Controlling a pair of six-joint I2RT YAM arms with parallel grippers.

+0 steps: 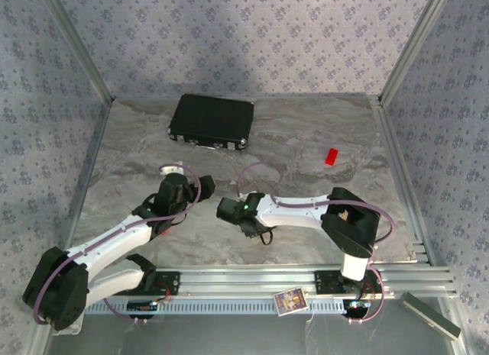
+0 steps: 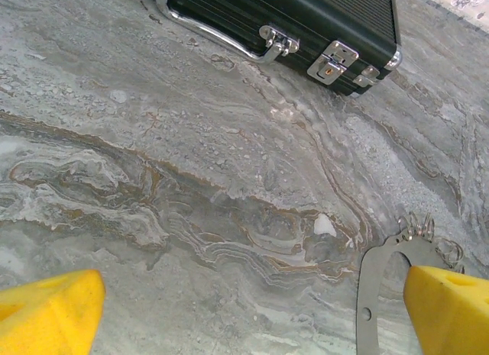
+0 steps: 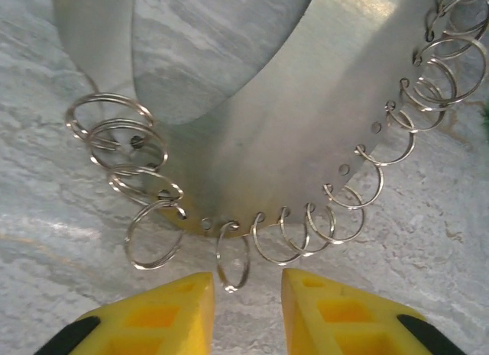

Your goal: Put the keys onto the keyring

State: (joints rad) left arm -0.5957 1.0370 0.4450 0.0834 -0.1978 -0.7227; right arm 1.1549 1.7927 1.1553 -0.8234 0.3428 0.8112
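Observation:
The keyring [image 3: 252, 133] is a flat grey metal band with small holes along its edge and several silver split rings hooked through them. My right gripper [image 3: 247, 286] sits just below its curved edge, jaws apart. One split ring [image 3: 233, 257] hangs down into the gap between the yellow fingertips [image 3: 176, 305], touching neither. My left gripper [image 2: 252, 294] is wide open over bare table, and part of the keyring [image 2: 374, 294] lies just inside its right finger [image 2: 451, 309]. In the top view the left gripper [image 1: 177, 188] and right gripper [image 1: 228, 210] face each other mid-table. The keys are out of view.
A black case [image 1: 212, 122] with silver latches [image 2: 330, 61] lies at the back of the marbled table [image 1: 306, 141]. A red block [image 1: 331, 156] rests to the right. Metal frame rails border the sides. A small card [image 1: 289, 301] lies on the front rail.

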